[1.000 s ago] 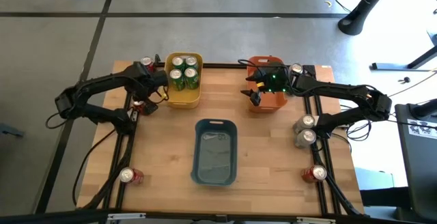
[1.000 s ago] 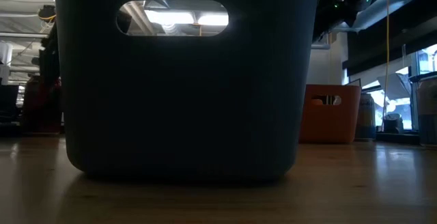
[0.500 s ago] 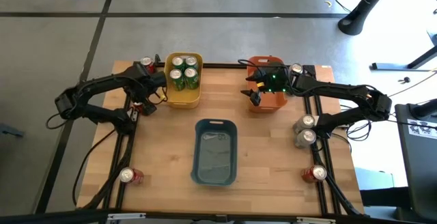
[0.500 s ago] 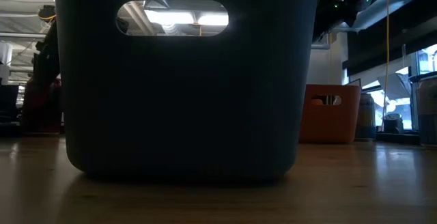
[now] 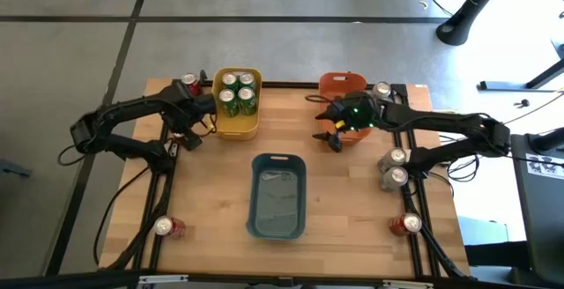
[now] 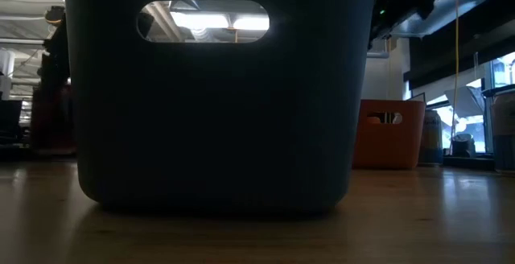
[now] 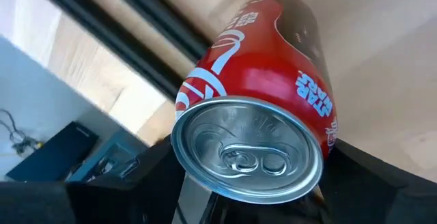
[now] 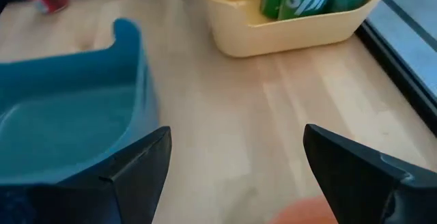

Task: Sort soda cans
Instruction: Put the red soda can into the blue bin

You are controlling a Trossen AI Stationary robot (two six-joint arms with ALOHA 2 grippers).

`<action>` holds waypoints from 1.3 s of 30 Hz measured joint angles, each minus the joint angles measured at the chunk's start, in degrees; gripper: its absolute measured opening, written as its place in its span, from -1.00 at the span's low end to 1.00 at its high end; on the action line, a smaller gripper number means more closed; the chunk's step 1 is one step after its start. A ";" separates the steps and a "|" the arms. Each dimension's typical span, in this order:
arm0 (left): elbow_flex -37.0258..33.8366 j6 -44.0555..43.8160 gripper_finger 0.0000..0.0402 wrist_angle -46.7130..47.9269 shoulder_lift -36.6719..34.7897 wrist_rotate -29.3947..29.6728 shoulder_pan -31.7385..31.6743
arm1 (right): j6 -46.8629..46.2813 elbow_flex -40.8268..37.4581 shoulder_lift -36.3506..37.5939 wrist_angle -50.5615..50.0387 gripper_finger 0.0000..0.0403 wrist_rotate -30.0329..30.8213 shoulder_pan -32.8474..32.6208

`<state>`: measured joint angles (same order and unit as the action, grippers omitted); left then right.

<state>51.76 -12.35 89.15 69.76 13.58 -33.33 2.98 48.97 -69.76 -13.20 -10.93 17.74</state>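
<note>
A red soda can (image 7: 266, 87) stands at the table's left edge beside the yellow bin (image 5: 236, 123), between the fingers of my left gripper (image 5: 183, 136), which is shut on it. Several green cans (image 5: 238, 92) stand in the yellow bin. Other red cans stand at the far left (image 5: 188, 83), near left (image 5: 167, 227) and near right (image 5: 407, 225). Silver-grey cans (image 5: 394, 167) stand at the right edge, and one more (image 5: 382, 89) at the far right. My right gripper (image 5: 335, 139) hangs open just in front of the orange bin (image 5: 344, 82), holding nothing. My left gripper has the red can between its two fingers, which lie against opposite sides of the can just below its silver top (image 7: 246, 149). The fingers come steeply from above. Whether the can's base is still on the table is hidden by the can itself.
The blue bin (image 5: 278, 196) stands in the middle of the table, and its wall (image 6: 217, 95) fills the low view. The orange bin (image 6: 389, 131) shows behind it on the right. Bare wood lies between the blue bin and the two far bins.
My right gripper has moved from over the orange bin's front toward the table's near edge, uncovering more of the bin. My left gripper has stayed at the red can.
</note>
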 joint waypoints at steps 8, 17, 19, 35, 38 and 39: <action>8.54 -3.43 0.36 0.89 -0.28 -1.13 6.34 | -1.48 0.00 9.02 -11.28 0.64 0.43 -6.19; 20.32 -5.15 0.36 1.13 -0.29 -2.84 13.56 | -4.24 0.00 11.24 -16.04 0.64 3.88 -12.68; 23.15 -6.38 0.36 0.65 -0.29 -2.91 15.27 | -4.25 0.00 11.14 -15.68 0.64 4.92 -13.95; 28.27 -11.29 -0.04 -1.64 -0.26 -2.32 22.11 | -5.77 0.02 10.63 -13.91 0.64 11.16 -18.62; 28.27 -11.82 -0.08 -1.83 -0.29 -2.32 22.07 | -5.77 0.02 10.63 -13.94 0.64 11.49 -18.51; 28.27 -12.22 -0.08 -1.87 -0.29 -2.34 22.06 | -5.77 0.02 10.63 -13.93 0.64 11.55 -18.51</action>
<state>80.03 -24.57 87.28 69.47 11.25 -11.27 -2.79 48.99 -59.13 -27.13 0.62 -0.78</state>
